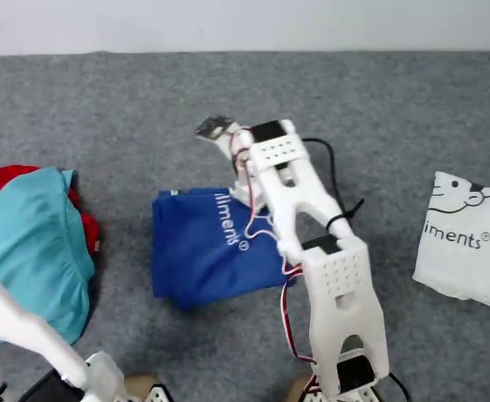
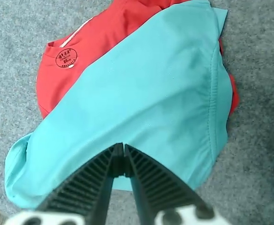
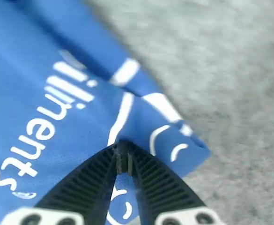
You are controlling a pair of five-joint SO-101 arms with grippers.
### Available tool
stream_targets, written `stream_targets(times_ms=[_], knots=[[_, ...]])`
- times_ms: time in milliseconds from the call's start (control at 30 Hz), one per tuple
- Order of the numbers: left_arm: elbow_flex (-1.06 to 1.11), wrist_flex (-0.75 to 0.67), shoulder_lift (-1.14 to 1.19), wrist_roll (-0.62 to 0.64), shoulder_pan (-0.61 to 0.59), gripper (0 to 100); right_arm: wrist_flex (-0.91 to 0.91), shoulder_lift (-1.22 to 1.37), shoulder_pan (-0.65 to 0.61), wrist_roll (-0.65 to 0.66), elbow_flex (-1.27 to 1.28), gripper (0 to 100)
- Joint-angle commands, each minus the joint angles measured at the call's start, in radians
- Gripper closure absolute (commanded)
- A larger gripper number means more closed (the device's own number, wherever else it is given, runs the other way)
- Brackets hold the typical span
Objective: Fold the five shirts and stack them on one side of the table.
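Grey felt tabletop (image 1: 379,100) is carrying the blue printed cotton shirt (image 1: 203,251), which is lying at its middle in a rough folded rectangle. The right gripper (image 3: 123,152) is moving at the shirt's corner, jaws pressed together; whether they are pinching cloth is unclear. Seemingly the blue fold is being finished, and stacking is coming next. The high view is adding a folded white shirt (image 1: 466,239) at the right; the left wrist view is showing the left gripper (image 2: 123,149), closed, above a folded teal shirt (image 2: 141,103) overlying a red shirt (image 2: 90,42).

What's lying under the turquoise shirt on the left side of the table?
A red fabric shirt lies under the turquoise fabric shirt; its collar end and one side edge stick out. The rest is covered, so whether anything else lies beneath cannot be told.
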Motion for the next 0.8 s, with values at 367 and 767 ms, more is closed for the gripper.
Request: stream_targets(times_ms=[367, 767], knots=[[-0.004, -0.011, -0.028, 0.000, 0.003, 99, 0.137, -0.074, -0.185, 0.005, -0.322, 99.0], [-0.004, -0.011, -0.028, 0.000, 0.034, 99, -0.025, 0.061, -0.371, 0.011, -0.348, 99.0]])
